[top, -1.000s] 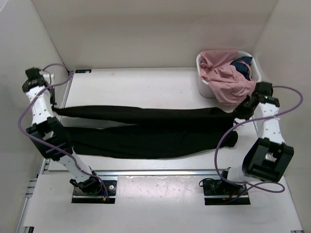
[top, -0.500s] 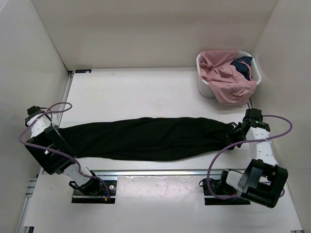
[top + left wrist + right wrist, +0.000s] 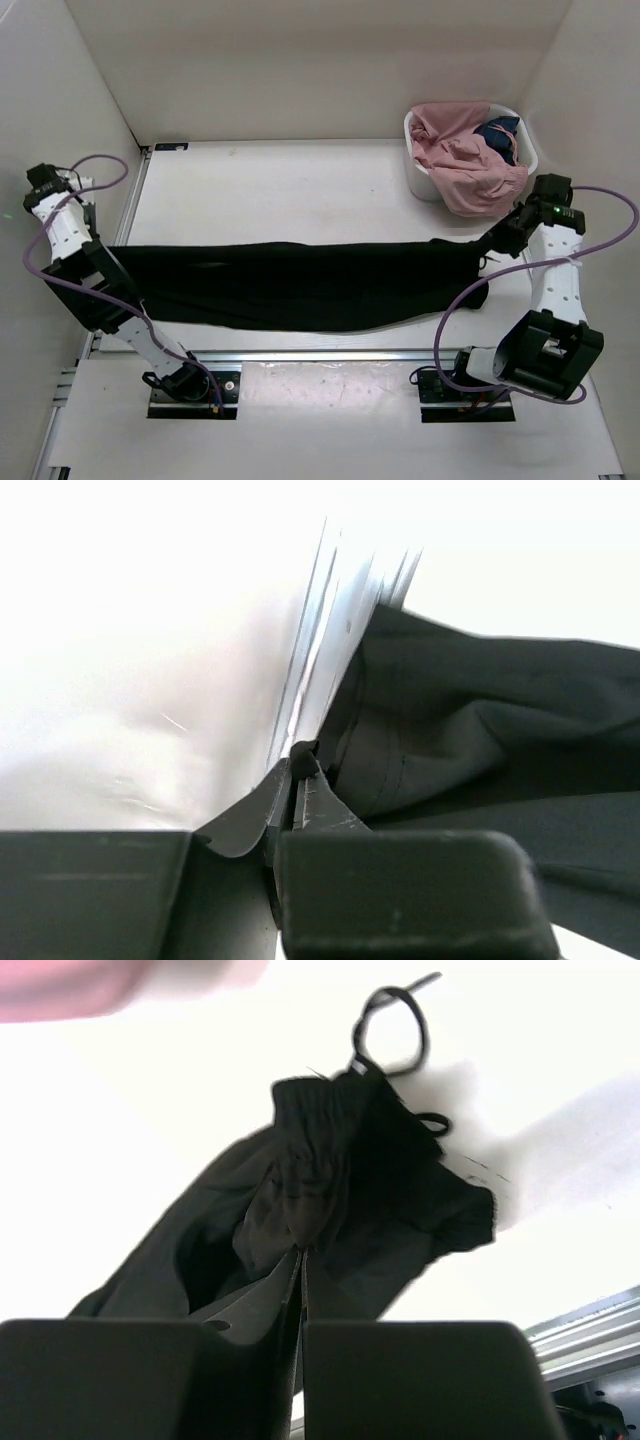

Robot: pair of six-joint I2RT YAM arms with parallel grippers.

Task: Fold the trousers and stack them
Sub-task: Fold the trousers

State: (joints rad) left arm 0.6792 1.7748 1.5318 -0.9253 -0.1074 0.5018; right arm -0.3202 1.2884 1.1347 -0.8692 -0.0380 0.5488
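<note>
The black trousers (image 3: 300, 285) lie lengthwise across the table, legs folded one on the other, the upper edge pulled taut between my grippers. My left gripper (image 3: 103, 250) is shut on the leg end; in the left wrist view its tips (image 3: 300, 758) pinch the hem of the trousers (image 3: 480, 710). My right gripper (image 3: 492, 243) is shut on the waist end; in the right wrist view its tips (image 3: 301, 1252) pinch bunched fabric of the trousers (image 3: 340, 1160), with the drawstring loop (image 3: 392, 1010) hanging beyond the waistband.
A white basket (image 3: 420, 180) stands at the back right, holding pink clothes (image 3: 460, 160) and a dark blue garment (image 3: 497, 135). White walls enclose the table on the left, back and right. A metal rail (image 3: 320, 355) runs along the near edge.
One second ago the two legs lay apart; one was brought over the other. Since half a second ago both grippers have risen and moved back, pulling the top edge taut.
</note>
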